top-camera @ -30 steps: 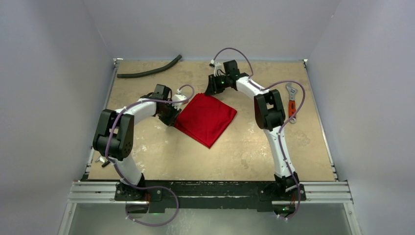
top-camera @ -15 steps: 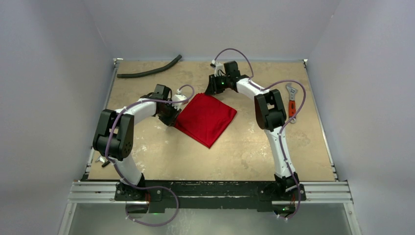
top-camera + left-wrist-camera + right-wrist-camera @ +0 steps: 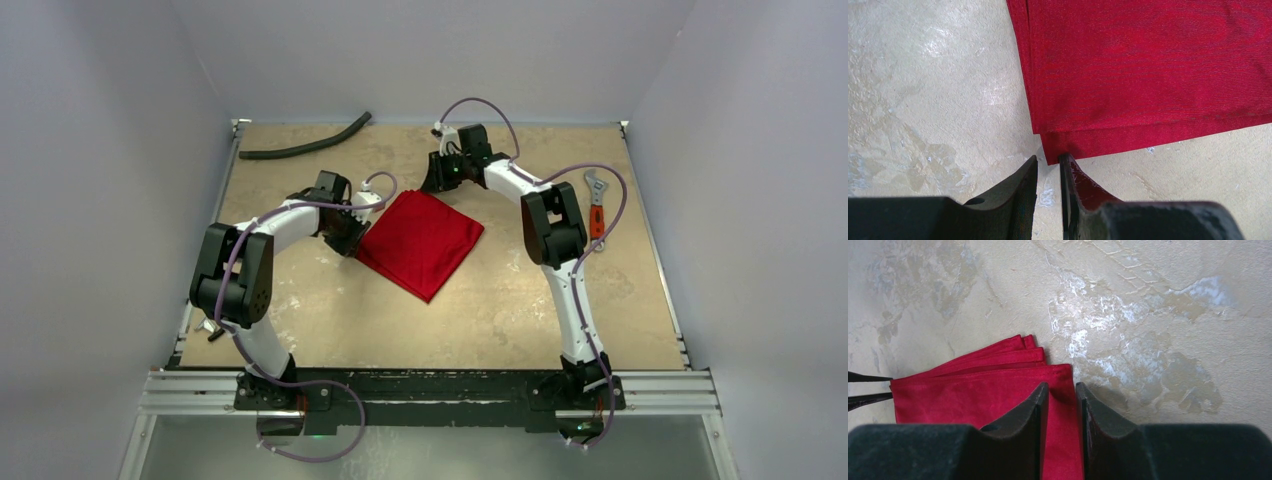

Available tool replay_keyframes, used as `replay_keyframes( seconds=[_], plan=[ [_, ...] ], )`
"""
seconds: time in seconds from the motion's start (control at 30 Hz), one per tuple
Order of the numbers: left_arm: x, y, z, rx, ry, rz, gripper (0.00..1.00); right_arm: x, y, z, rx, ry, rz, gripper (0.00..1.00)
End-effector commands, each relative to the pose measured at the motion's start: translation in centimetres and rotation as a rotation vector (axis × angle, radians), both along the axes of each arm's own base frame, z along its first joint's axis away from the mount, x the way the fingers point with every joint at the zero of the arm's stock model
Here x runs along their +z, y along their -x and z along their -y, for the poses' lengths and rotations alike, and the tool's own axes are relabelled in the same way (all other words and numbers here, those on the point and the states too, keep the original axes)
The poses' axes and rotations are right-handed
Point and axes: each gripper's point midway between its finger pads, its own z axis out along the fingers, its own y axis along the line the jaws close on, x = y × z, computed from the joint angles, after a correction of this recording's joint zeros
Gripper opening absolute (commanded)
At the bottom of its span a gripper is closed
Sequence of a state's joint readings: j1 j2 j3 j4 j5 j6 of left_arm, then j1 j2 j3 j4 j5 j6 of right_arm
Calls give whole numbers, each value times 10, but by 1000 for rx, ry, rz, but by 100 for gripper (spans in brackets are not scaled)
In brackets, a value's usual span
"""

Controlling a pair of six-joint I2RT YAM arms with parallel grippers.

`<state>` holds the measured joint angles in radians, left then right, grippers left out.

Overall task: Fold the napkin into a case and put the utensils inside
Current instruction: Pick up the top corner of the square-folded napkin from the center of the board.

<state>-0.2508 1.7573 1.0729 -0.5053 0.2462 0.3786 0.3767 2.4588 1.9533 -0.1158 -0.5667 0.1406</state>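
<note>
- One red napkin [image 3: 420,243] lies folded flat on the surface [image 3: 500,300].
- At one corner, the left pincer [image 3: 1048,159] is nearly closed; hold unclear.
- The right pincer [image 3: 1062,386] straddles the far corner.
- Nothing has shifted since earlier.

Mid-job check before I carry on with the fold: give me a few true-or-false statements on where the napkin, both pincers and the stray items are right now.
1. The napkin lies flat on the table, folded into a layered square. True.
2. The left pincer sits at a corner of the napkin. True.
3. The orange-handled wrench lies on the napkin. False: it lies near the table's right edge, apart from the napkin.
4. The black hose lies at the near edge of the table. False: it is at the far left corner.
5. The right pincer hangs over bare table, far from the napkin. False: its fingers straddle a napkin edge near a corner.
</note>
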Motion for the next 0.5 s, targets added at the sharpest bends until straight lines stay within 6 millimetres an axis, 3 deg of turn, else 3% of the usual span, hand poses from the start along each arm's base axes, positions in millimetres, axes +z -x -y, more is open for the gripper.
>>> replay_keyframes(
  seconds=[0.0, 0.23, 0.33, 0.43, 0.47],
  plan=[
    [22, -15, 2, -4, 18, 69, 22, 35, -5, -3, -3, -24, 72, 31],
    [22, -16, 2, -5, 16, 71, 21, 30, 3, -5, 9, -23, 53, 25],
    [23, -16, 2, -5, 16, 73, 21, 32, 4, -5, 6, -21, 59, 16],
    [22, -15, 1, -4, 16, 71, 21, 42, 3, -5, 0, -24, 91, 0],
    [22, -15, 1, -3, 15, 70, 21, 45, 3, -5, -2, -28, 99, 0]
  ],
)
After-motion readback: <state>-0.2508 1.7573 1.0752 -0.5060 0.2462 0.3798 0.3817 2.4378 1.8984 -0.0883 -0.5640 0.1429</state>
